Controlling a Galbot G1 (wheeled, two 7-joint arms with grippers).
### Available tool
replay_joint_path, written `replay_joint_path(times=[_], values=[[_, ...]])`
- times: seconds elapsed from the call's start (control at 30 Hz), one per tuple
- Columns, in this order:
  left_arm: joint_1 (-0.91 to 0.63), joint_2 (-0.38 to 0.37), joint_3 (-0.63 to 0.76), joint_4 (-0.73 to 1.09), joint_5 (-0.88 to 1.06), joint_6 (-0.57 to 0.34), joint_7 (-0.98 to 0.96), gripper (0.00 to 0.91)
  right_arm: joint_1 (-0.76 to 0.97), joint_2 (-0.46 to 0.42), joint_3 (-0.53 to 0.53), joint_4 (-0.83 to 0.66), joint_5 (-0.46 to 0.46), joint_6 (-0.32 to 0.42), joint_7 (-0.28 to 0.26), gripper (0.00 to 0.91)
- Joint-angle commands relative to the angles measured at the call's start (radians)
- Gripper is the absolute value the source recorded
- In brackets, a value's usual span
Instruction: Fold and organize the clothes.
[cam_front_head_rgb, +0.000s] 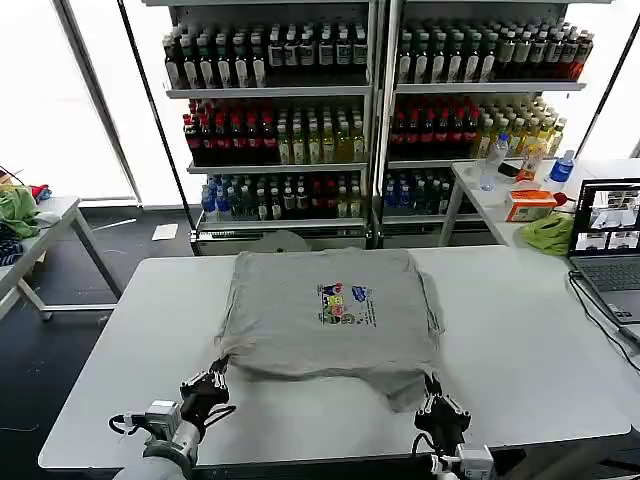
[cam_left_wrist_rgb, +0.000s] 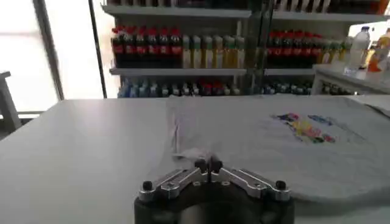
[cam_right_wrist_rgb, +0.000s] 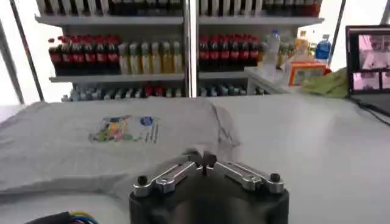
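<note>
Left gripper (cam_front_head_rgb: 213, 378) and right gripper (cam_front_head_rgb: 433, 398), jaws closed, pinch the shirt (cam_front_head_rgb: 330, 310) hem low in frame. Folding's barely begun; every fold remains.

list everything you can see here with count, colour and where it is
shirt: one, light grey with a multicoloured chest print, spread flat mid-table, near edge at both grippers
table: one, pale grey, in front of the robot
laptop: one, dark, open, on the table's right edge
drink shelves: two units, rows of red, yellow, green and dark bottles, behind the table
side table: one, white, right rear, with bottles, an orange box and a green cloth
left gripper: black, shut on the shirt's near left corner
right gripper: black, shut on the shirt's near right corner
</note>
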Motion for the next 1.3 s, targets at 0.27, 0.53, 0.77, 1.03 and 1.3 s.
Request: replay_joint_path(times=[0.27, 0.53, 0.77, 1.03, 1.3], values=[[-0.186, 0.029, 0.024, 0.077, -0.071, -0.044, -0.022, 0.0, 0.278, 0.006, 0.018, -0.071, -0.001, -0.022, -0.029, 0.0], [-0.275, 0.046, 0.053, 0.14, -0.103, -0.053, -0.03, 0.0, 0.403, -0.014, 0.015, -0.161, 0.03, -0.055, -0.042, 0.0], [-0.368, 0.04, 0.096, 0.263, -0.125, -0.057, -0.038, 0.0, 0.526, -0.028, 0.008, -0.263, 0.091, -0.113, -0.043, 0.0], [-0.456, 0.025, 0.137, 0.378, -0.126, -0.056, -0.047, 0.0, 0.653, -0.027, -0.012, -0.412, 0.09, -0.121, -0.071, 0.0], [-0.499, 0.035, 0.158, 0.437, -0.126, -0.051, -0.047, 0.0, 0.721, -0.009, -0.02, -0.524, 0.088, -0.122, -0.093, 0.0]])
